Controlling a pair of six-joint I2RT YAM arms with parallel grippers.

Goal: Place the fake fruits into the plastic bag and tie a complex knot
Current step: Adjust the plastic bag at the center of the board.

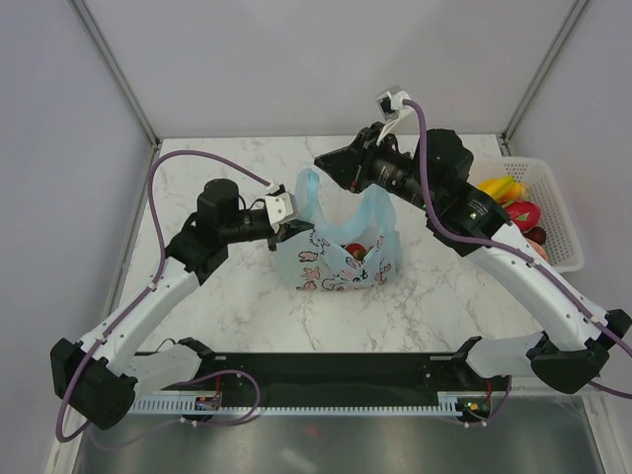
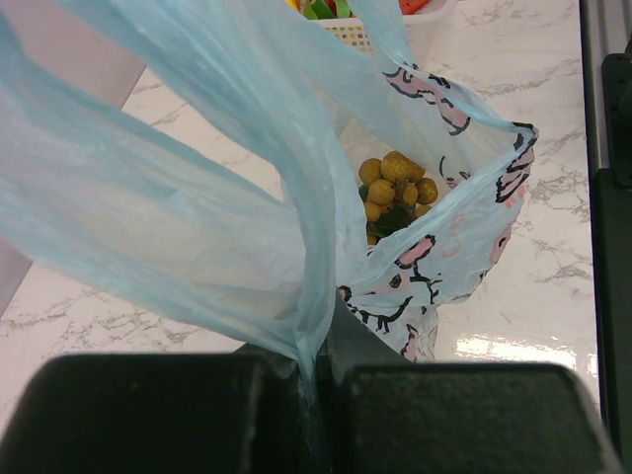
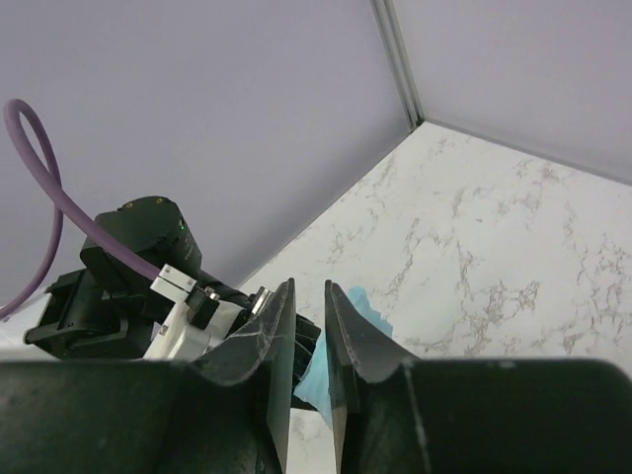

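My left pincer (image 2: 314,367) is clamped tight on a gather of thin blue film at the left rim of the plastic bag (image 2: 188,217), lifting that side so the mouth gapes. My right pincer (image 3: 309,288) has its jaws only a sliver apart. Blue film shows just past and below the tips, but I cannot tell whether any lies between them, and I judge it holds nothing.

The coming move turns on the left handle loop (image 1: 309,186). From above, it stands just to the near-left of my right pincer's tips, almost touching them. Its long axis rises from the bag, which sits about mid-tabletop (image 1: 217,296), a little toward the far edge. My right pincer points left across the mouth, so the loop lies ahead and slightly below it. The other handle loop (image 1: 376,202) stands up on the bag's right side.

Only the left wrist view looks down the mouth, where the tan round cluster (image 2: 395,186) lies at the bottom. Only the top view shows a red piece (image 1: 357,249) through the film. It also shows the bananas (image 1: 502,188) and dragon fruit (image 1: 524,214) in the white basket (image 1: 565,232) by the right edge, toward the far right corner. These are well apart from both pincers and nearer my right one, so I judge the filling unfinished. The right wrist view shows only the tips, a scrap of film and my left arm's wrist (image 3: 138,286).
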